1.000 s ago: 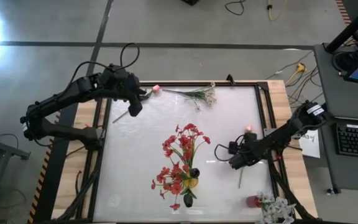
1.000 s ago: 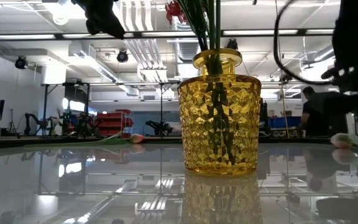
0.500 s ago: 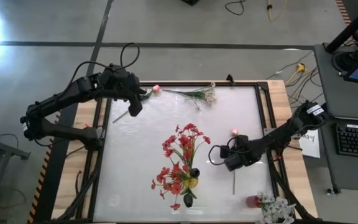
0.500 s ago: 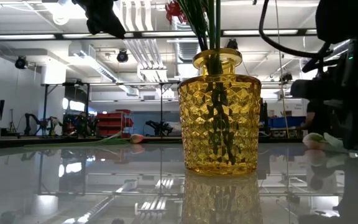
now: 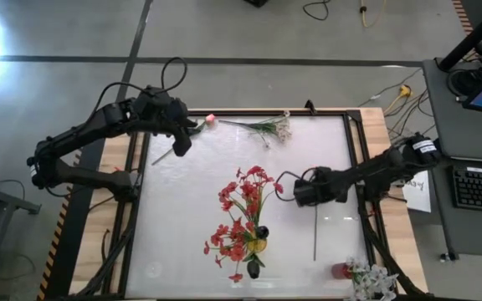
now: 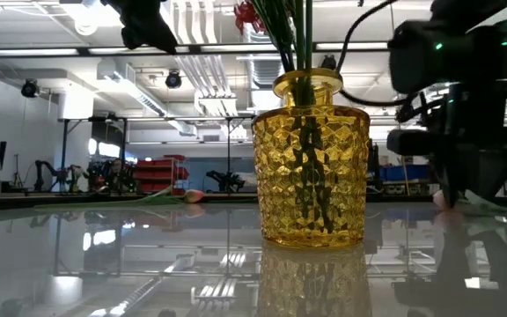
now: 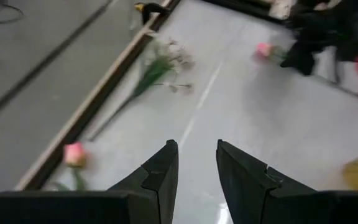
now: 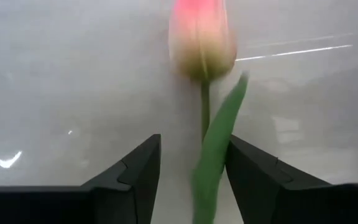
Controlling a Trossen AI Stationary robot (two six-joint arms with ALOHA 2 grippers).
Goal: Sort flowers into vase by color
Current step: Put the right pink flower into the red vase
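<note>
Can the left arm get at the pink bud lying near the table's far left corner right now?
Probably yes. The left gripper, fingers open, hovers close beside that pink bud, and nothing lies between them. The white spray sits farther along, and the right gripper is busy mid-table.

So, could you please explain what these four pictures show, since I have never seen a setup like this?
Two robot arms work at a table. One picture looks down from above, one level across the tabletop, and one from each wrist. The left arm hovers with open jaws near a pink bud and a white spray. The right arm has a pink tulip's stem between its open jaws. The yellow vase holds red flowers.
</note>
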